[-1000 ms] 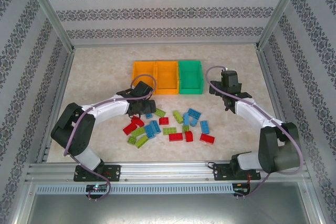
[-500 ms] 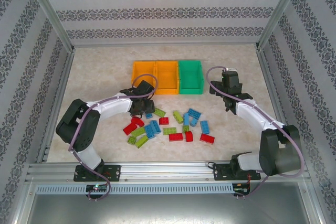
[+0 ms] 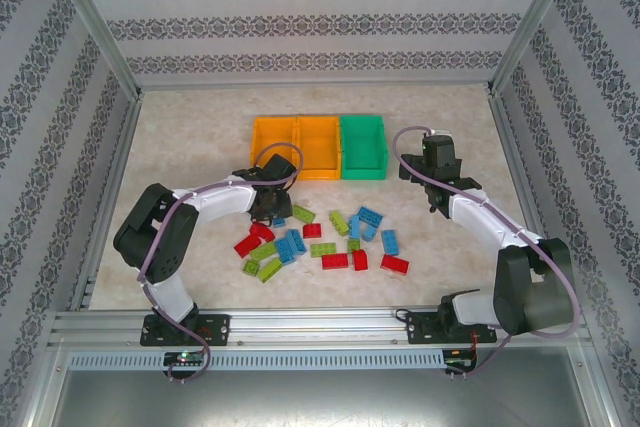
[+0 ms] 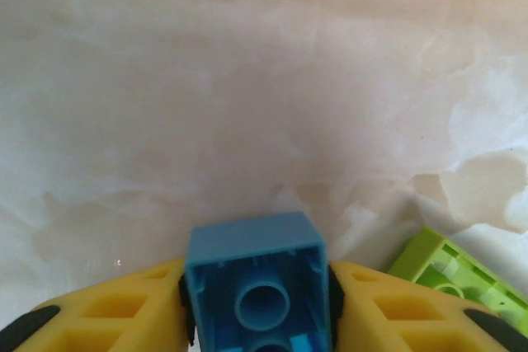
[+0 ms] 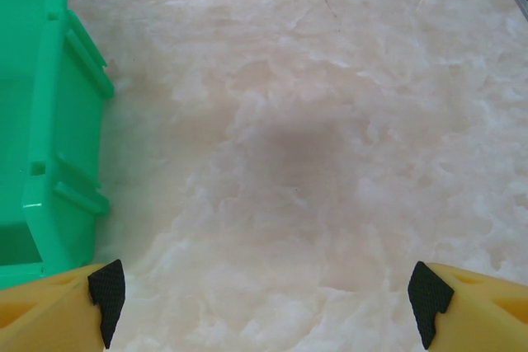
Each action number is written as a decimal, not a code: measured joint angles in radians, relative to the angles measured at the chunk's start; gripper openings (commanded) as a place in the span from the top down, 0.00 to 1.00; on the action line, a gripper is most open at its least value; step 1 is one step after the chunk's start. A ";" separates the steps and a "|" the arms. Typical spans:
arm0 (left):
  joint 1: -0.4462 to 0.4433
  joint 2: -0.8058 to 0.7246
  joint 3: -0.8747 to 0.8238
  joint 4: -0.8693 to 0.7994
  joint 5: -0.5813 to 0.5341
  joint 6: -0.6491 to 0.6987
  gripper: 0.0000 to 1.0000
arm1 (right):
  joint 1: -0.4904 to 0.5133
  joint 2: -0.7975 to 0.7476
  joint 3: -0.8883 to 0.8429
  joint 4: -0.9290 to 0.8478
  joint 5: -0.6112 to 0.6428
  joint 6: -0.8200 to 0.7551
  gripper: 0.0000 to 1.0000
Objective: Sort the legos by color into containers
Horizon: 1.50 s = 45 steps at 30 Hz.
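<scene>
Red, light blue and lime legos (image 3: pixel 325 242) lie scattered on the table in front of the containers: two orange bins (image 3: pixel 274 173) (image 3: pixel 320 174) and a green bin (image 3: pixel 364 173) in a row. My left gripper (image 3: pixel 272 209) is down at the pile's back left edge. In the left wrist view its jaws (image 4: pixel 257 307) press both sides of a light blue lego (image 4: pixel 252 249), hollow underside facing the camera. A lime lego (image 4: pixel 454 274) lies just to its right. My right gripper (image 3: pixel 435 152) hovers open to the right of the green bin (image 5: pixel 62 121), nothing between its fingers (image 5: pixel 106 290).
Bare marble-patterned tabletop (image 5: pixel 313 146) stretches ahead of the right gripper. Aluminium frame posts and patterned walls enclose the table on the left, right and back. The arms' bases sit on the rail at the near edge.
The left gripper's jaws have closed onto the light blue lego, and the left arm's elbow has shifted a little toward the right. The right arm has held still.
</scene>
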 measured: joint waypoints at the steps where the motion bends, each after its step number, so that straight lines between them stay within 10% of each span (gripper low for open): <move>1: 0.000 0.000 0.002 -0.002 0.000 0.002 0.65 | 0.000 0.000 0.000 0.000 0.000 0.000 0.08; 25: 0.113 -0.033 0.349 -0.164 -0.127 0.208 0.71 | 0.069 -0.003 0.000 -0.135 -0.020 0.051 0.10; 35: 0.224 0.201 0.581 -0.177 -0.069 0.315 0.70 | 0.107 -0.087 -0.015 -0.357 -0.110 0.243 0.09; 40: 0.233 0.310 0.644 -0.184 -0.026 0.334 0.64 | 0.159 -0.151 -0.027 -0.483 -0.132 0.337 0.09; 45: 0.237 0.338 0.695 -0.183 0.001 0.350 0.34 | 0.252 -0.187 -0.045 -0.591 -0.137 0.433 0.08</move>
